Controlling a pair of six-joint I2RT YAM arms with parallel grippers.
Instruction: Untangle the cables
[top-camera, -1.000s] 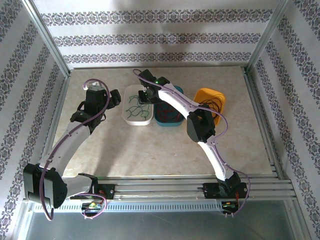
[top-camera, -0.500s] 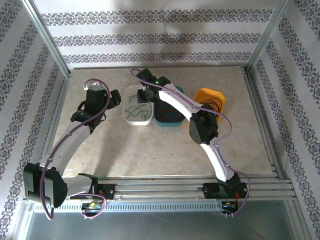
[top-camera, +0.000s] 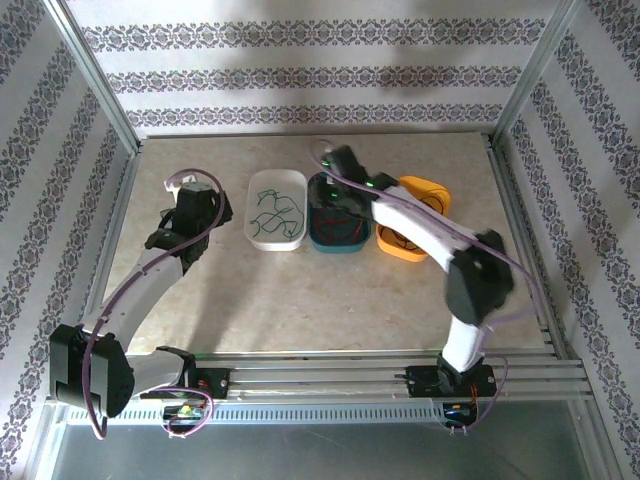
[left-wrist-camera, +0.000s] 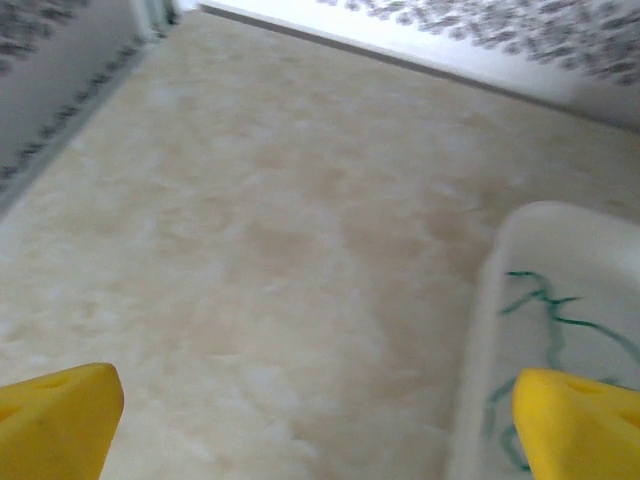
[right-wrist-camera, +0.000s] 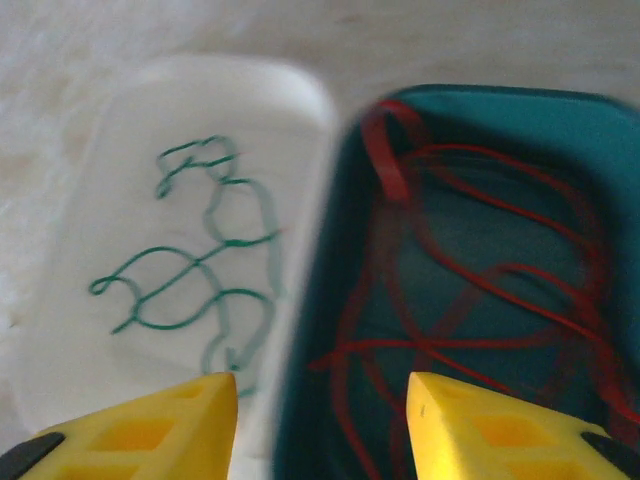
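In the right wrist view, green cables (right-wrist-camera: 230, 242) frame-left in white tray (right-wrist-camera: 120, 130), red cables (right-wrist-camera: 385, 165) frame-right in teal tray (right-wrist-camera: 560, 110): light, springy; likely best to pinch a raised loop. Left gripper (left-wrist-camera: 315, 390) gaping, right gripper (right-wrist-camera: 320, 390) parted, empty.

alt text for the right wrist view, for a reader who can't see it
A white tray holding green cable sits left of a teal tray holding red cables, the two side by side. Yellow jaws stand apart at the bottom edge, nothing between them.
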